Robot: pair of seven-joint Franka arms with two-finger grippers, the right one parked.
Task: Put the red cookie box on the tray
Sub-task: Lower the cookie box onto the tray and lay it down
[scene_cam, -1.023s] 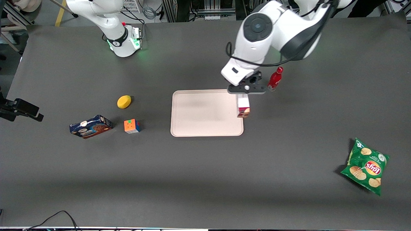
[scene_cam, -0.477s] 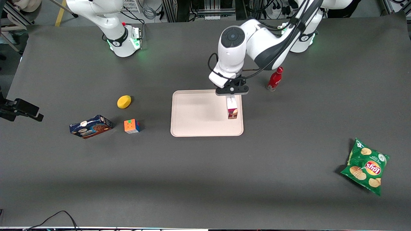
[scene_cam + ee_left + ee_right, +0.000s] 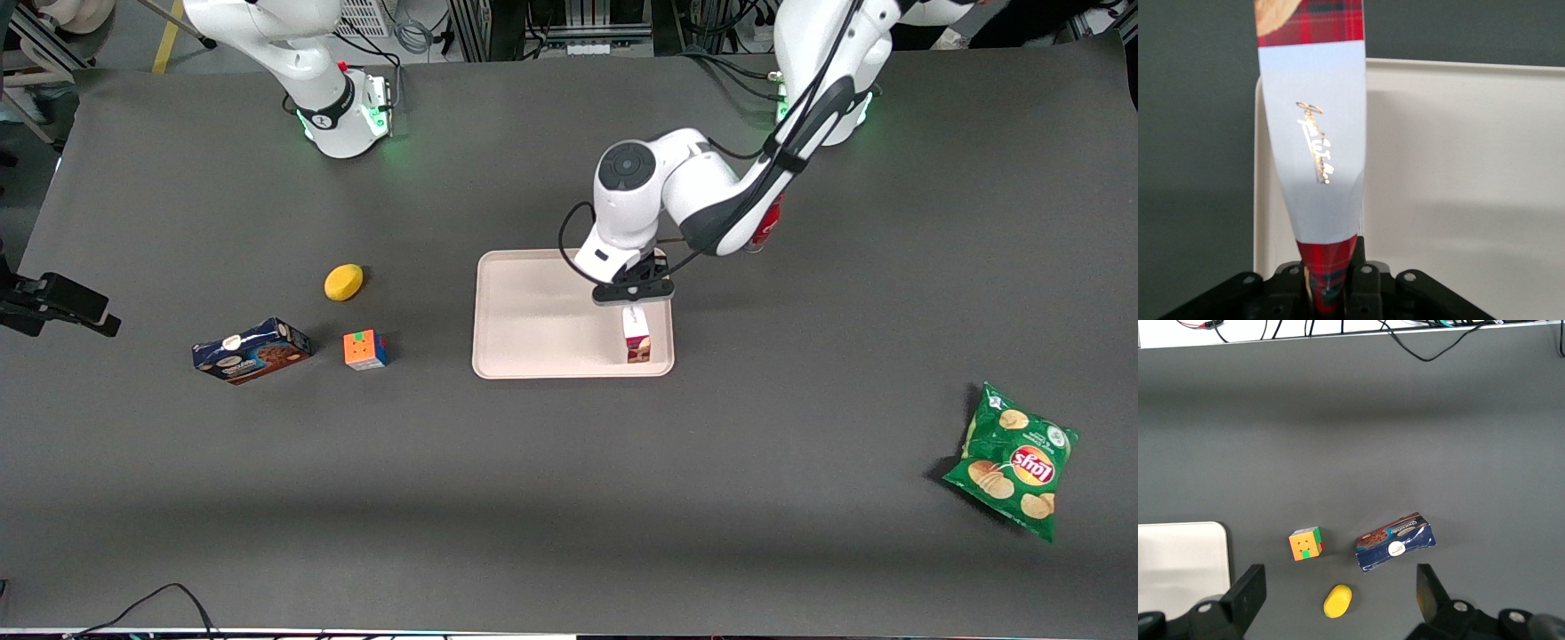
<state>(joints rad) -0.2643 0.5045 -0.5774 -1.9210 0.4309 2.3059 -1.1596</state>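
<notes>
We see a dark grey, flat surface. On it lies the tray, a big pale cream rectangle with round corners and a low rim; it looks smooth and hard. The red cookie box is a long, slim carton with a red checked pattern, a white label with gold writing and cookie pictures. It stands on end over the tray, at the corner that is toward the working arm's end and nearer to the front camera. We cannot tell if its lower end touches the tray.

The gripper is right above the box. In the wrist view the black fingers are squeezed tight on the box's top end, one on each flat side.

Half a second ago the gripper and box were higher and farther from the front camera, over the same side of the tray. Now they have come down and nearer to the camera.

A yellow lemon, a coloured puzzle cube and a dark blue cookie box lie toward the parked arm's end. A shiny green chip bag lies toward the working arm's end. A red bottle peeks out past the arm.
</notes>
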